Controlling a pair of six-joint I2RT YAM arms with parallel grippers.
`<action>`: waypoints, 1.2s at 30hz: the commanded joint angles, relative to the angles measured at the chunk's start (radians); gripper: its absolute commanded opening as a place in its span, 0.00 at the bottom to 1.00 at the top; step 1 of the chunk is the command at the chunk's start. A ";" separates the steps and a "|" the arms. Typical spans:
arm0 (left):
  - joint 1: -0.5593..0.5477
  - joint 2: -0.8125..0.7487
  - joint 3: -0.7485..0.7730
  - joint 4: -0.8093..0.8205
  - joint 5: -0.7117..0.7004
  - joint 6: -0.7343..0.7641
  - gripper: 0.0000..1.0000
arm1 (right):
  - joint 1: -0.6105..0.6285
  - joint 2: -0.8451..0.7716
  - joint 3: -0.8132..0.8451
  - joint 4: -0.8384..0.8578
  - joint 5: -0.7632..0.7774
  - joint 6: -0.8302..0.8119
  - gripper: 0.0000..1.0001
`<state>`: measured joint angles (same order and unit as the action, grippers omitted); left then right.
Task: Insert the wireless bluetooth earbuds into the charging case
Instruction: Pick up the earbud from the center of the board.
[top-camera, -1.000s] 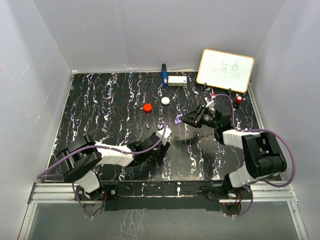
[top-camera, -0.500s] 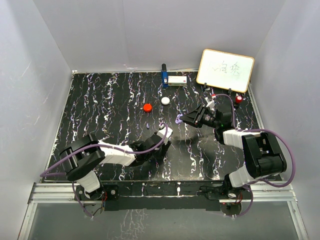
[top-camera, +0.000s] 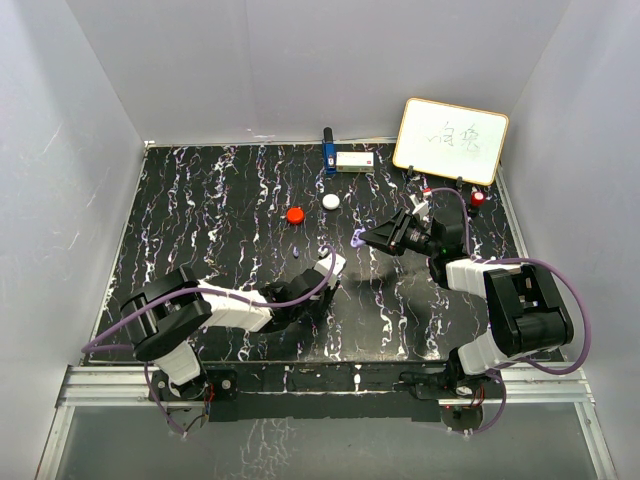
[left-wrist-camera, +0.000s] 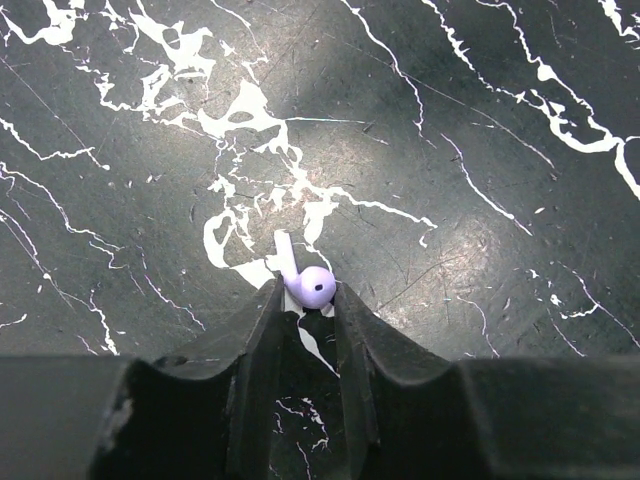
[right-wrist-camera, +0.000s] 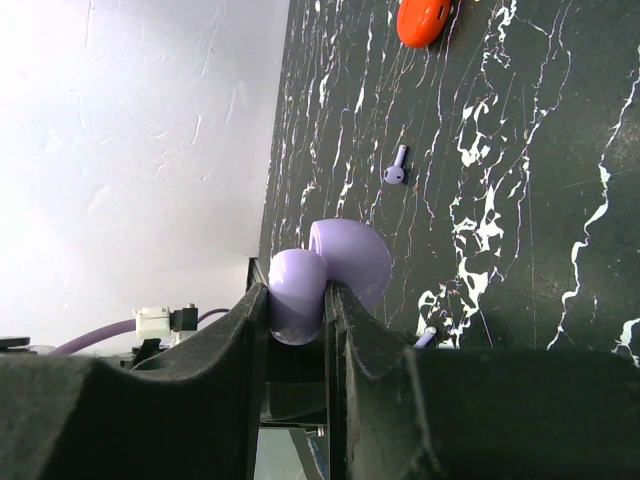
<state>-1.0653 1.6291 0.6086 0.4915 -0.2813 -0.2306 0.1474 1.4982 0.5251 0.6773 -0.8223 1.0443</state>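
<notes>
A pale purple earbud (left-wrist-camera: 310, 287) lies on the black marbled table, its stem pointing away from me. My left gripper (left-wrist-camera: 306, 298) is shut on its round head, both fingertips touching it. In the top view that gripper (top-camera: 322, 297) is low near the table's middle front. My right gripper (right-wrist-camera: 297, 300) is shut on the purple charging case (right-wrist-camera: 300, 285), lid (right-wrist-camera: 352, 255) open, held above the table right of centre (top-camera: 357, 238). A second purple earbud (right-wrist-camera: 396, 170) lies loose on the table farther off.
A red round pod (top-camera: 295, 214) and a white round pod (top-camera: 331, 201) sit mid-table. At the back stand a blue object (top-camera: 328, 152), a white box (top-camera: 355, 160) and a whiteboard (top-camera: 450, 140). White walls enclose the table on three sides.
My left gripper's jaws have closed onto the earbud, and the left arm has shifted slightly. The right arm with the case has stayed still.
</notes>
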 joint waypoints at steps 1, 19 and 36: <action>-0.007 0.003 0.008 -0.041 -0.001 -0.007 0.22 | -0.007 -0.014 -0.013 0.065 -0.015 -0.023 0.00; -0.007 -0.083 0.028 -0.132 -0.046 -0.004 0.47 | -0.011 -0.016 -0.019 0.072 -0.019 -0.023 0.00; 0.026 -0.004 0.168 -0.170 0.068 0.112 0.55 | -0.025 -0.031 -0.024 0.071 -0.028 -0.021 0.00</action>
<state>-1.0588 1.6020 0.7170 0.3435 -0.2596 -0.1505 0.1341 1.4982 0.5068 0.6838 -0.8375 1.0439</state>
